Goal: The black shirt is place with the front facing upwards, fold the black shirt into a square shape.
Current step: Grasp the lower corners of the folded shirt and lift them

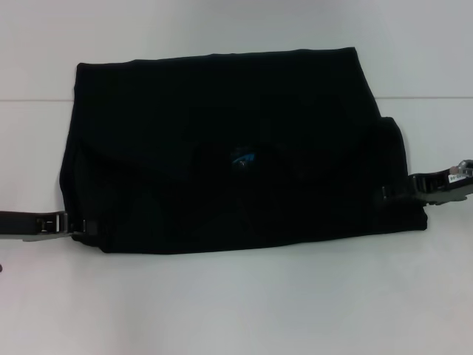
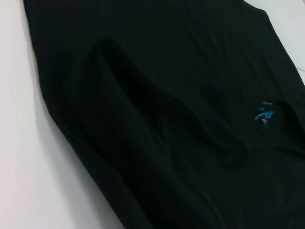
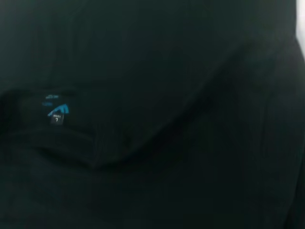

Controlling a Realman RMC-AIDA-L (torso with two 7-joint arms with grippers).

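Observation:
The black shirt [image 1: 222,148] lies on the white table [image 1: 236,303], folded into a wide, rough rectangle. Its small blue neck label [image 1: 242,157] shows near the middle, and the lettering is too small to read in the head view. My left gripper [image 1: 76,225] comes in low from the left and meets the shirt's near left corner. My right gripper [image 1: 389,194] reaches in from the right and meets the shirt's right edge, where a flap of cloth sticks out. Both wrist views are filled with the black shirt [image 2: 167,119] [image 3: 167,95] and show the neck label [image 2: 263,114] [image 3: 57,109]; neither shows a gripper.
A faint seam [image 1: 37,99] runs across the far part of the table. White tabletop surrounds the shirt on all sides, widest along the near edge.

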